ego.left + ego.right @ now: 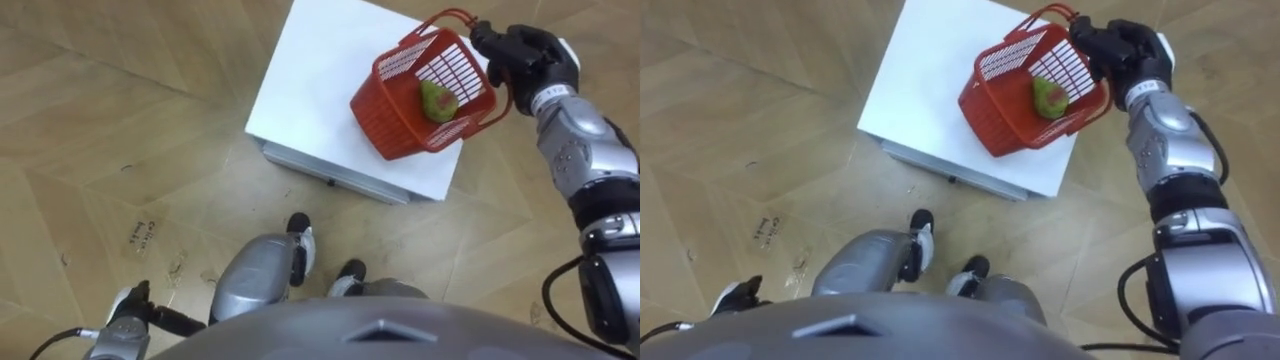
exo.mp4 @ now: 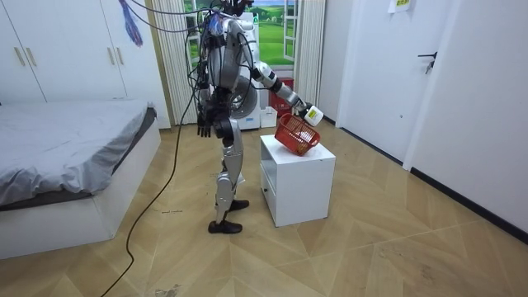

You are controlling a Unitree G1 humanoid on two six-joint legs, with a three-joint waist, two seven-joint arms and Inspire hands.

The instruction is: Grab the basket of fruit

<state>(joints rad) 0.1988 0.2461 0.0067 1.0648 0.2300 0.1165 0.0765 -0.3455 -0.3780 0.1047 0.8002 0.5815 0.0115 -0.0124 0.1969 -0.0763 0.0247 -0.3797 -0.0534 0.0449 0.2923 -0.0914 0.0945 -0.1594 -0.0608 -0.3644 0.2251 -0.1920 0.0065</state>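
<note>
A red plastic fruit basket (image 1: 400,115) hangs tilted over the far right corner of a white bedside cabinet (image 1: 320,90). Its lower edge is at or just above the cabinet top. A green and red fruit (image 1: 437,102) lies inside against the lower wall. My right hand (image 1: 520,55) is shut on the basket's handle at its far right side. In the room view the basket (image 2: 295,134) leans off the cabinet (image 2: 297,177) under my raised right hand (image 2: 312,113). My left hand (image 2: 205,128) hangs relaxed at my side, and it appears at the lower left (image 1: 130,300) as well.
I stand on a wooden floor right in front of the cabinet, which has a drawer in its front (image 1: 330,172). A bed (image 2: 66,157) stands at the room view's left, with wardrobes (image 2: 74,49) behind it. A door (image 2: 388,66) is at the room view's right.
</note>
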